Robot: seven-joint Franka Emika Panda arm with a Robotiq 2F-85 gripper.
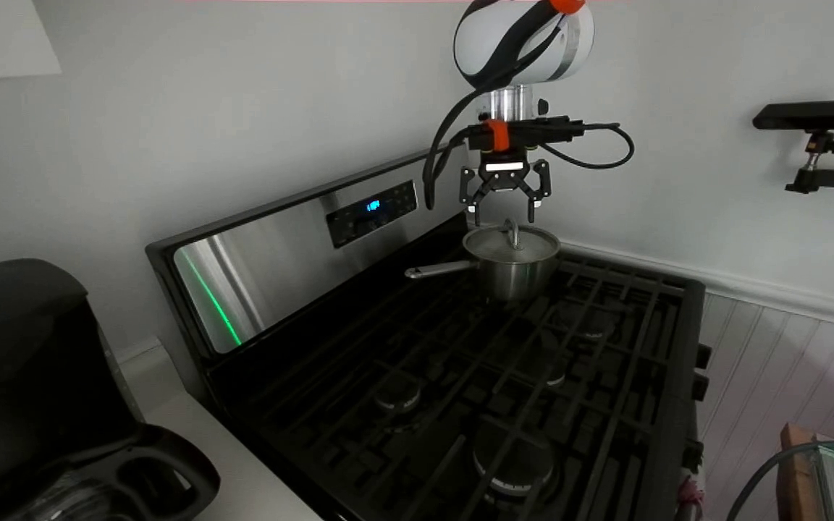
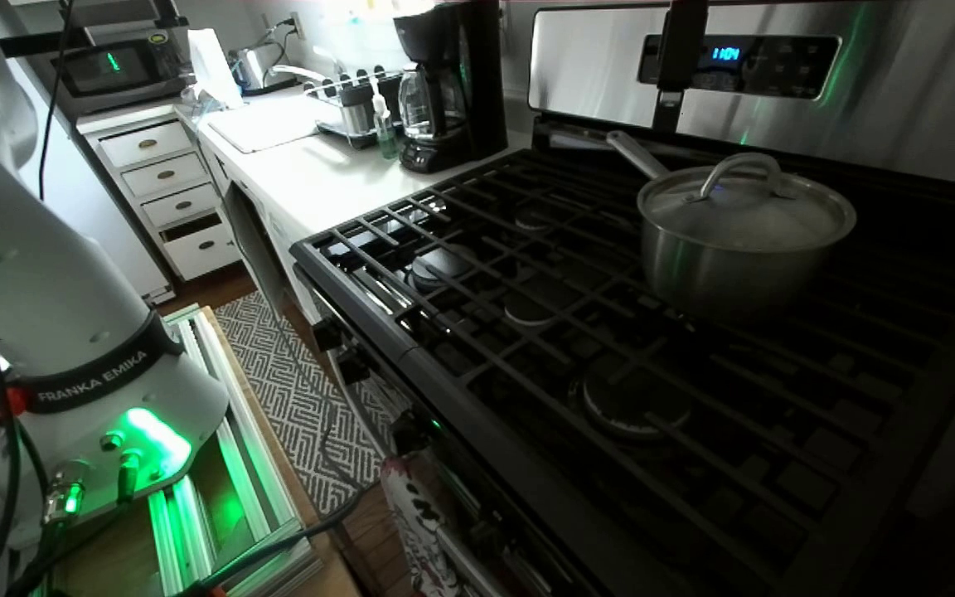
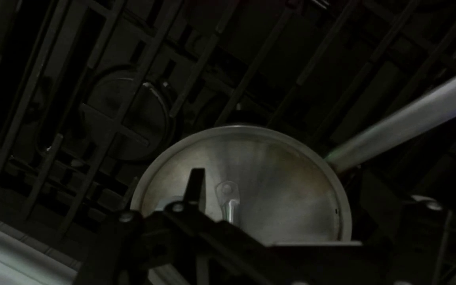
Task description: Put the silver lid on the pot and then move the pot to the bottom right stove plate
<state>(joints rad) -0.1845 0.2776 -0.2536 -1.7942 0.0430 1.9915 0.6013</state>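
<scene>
Silver metal is shown resting on silver metal in both exterior views: the lid [image 2: 739, 222] is seated on the pot [image 2: 730, 274], squarely as far as can be seen, so the first step can be judged done. The pot is placed at the back right of the stove [image 2: 395, 332], and its long handle [image 1: 443, 270] is pointed towards the stove's left side. Near the arched lid handle [image 1: 512, 234], just above it, the gripper [image 1: 504, 215] is held with its jaws spread wide; nothing is gripped, and no contact can be made out. Only the second step, it would seem, is left to be carried out: the pot must be taken to the front right burner [image 2: 633, 398]. For that, a firm hold is called for, most likely on the long handle, after which the pot should be raised clear of the grate [image 3: 196, 70] and kept level, lest the lid be tipped off
</scene>
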